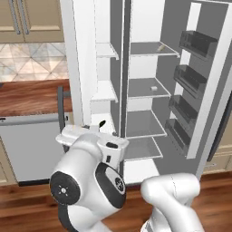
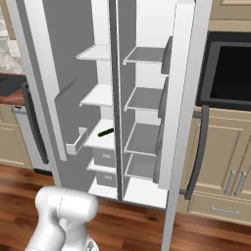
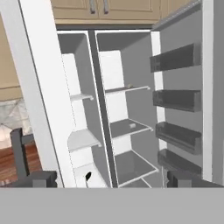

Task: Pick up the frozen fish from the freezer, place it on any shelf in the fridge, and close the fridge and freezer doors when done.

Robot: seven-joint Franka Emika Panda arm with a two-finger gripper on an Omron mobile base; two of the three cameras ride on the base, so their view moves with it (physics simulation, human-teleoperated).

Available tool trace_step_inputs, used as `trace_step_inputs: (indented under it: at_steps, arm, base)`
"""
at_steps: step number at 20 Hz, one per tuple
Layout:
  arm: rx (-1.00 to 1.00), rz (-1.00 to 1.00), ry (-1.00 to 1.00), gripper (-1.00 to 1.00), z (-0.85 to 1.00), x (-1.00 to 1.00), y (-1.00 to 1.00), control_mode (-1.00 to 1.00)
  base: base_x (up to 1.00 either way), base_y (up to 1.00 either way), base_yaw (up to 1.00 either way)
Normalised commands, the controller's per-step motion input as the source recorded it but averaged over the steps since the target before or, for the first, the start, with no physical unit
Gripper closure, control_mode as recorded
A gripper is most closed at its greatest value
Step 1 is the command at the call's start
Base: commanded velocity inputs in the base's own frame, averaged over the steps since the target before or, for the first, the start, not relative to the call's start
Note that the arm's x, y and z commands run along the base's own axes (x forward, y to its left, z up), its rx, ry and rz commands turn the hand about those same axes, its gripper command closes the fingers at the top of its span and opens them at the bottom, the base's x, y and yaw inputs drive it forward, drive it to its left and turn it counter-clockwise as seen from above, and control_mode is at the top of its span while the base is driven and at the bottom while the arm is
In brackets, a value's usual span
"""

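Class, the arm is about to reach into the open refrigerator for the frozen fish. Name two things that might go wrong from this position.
1. The frozen fish is small and lies on a narrow freezer shelf beside the divider; the open gripper may clip the shelf edge.
2. The freezer door stands close on the left, so the arm may bump it.

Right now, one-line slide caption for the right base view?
Both refrigerator doors open; dark frozen fish lies on a freezer shelf, fridge shelves alongside.
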Motion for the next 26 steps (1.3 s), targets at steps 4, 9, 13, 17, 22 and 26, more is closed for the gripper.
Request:
trace_step_inputs:
  at_steps: [4, 9, 13, 17, 22, 26]
  arm:
    - [0.0, -0.15, -0.1, -1.0, 0.0, 0.56, 1.0, -1.0]
    - [-0.04, -0.09, 0.0, -1.0, -0.01, 0.87, 0.49, -1.0]
    - [-0.04, 0.0, 0.04, -1.0, -0.18, 0.69, 0.09, -1.0]
    - [0.0, 0.0, 0.05, -1.0, -0.44, 0.44, 0.0, -1.0]
    - [0.0, 0.0, 0.02, -1.0, -0.41, 0.4, 0.0, -1.0]
    - [0.0, -0.03, 0.0, -1.0, -0.19, 0.52, 0.11, -1.0]
  base:
    - [0.0, 0.0, 0.0]
    - [0.0, 0.0, 0.0]
    - [0.0, 0.0, 0.0]
    - [0.0, 0.0, 0.0]
    - [0.0, 0.0, 0.0]
    - [0.0, 0.0, 0.0]
